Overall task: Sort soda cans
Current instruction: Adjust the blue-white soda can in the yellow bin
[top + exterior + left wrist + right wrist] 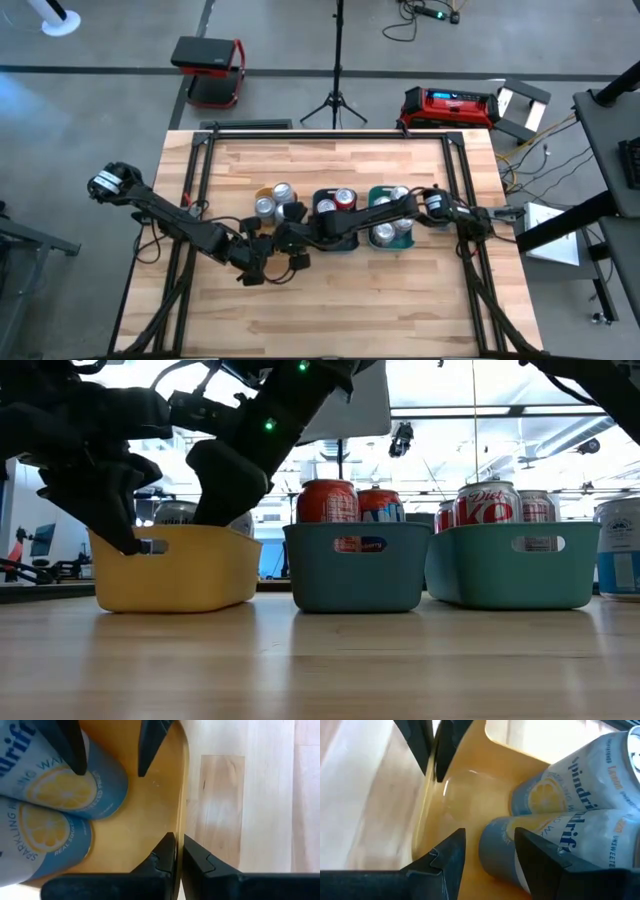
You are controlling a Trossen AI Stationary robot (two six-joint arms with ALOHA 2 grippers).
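In the left wrist view the left gripper (pixel 176 851) is pinched together on the wall of the yellow tray (pixel 150 810), one finger inside and one outside, which reads as bracing the tray. Farther off, the right gripper (pixel 111 770) reaches into the same tray with its fingers apart, one of them against a lemon can (pixel 75 790); a second lemon can (pixel 45 832) sits just beside it. In the right wrist view one of those open fingers overlaps the nearer can, the other is over empty tray beyond its end, so the can is not between them. Whether it is being set down or picked up cannot be told. Either way the move wants the fingers centred on the can, travel kept vertical so the neighbouring can is not knocked, and the left pinch held firm until the right arm clears the rim. In the low view the yellow tray stands flat on the table (pixel 320 660), with a blue tray (pixel 355 575) of red cans (pixel 328 500) beside it and a green tray (pixel 510 570) of more cans beyond. From above, both arms meet at the yellow tray.
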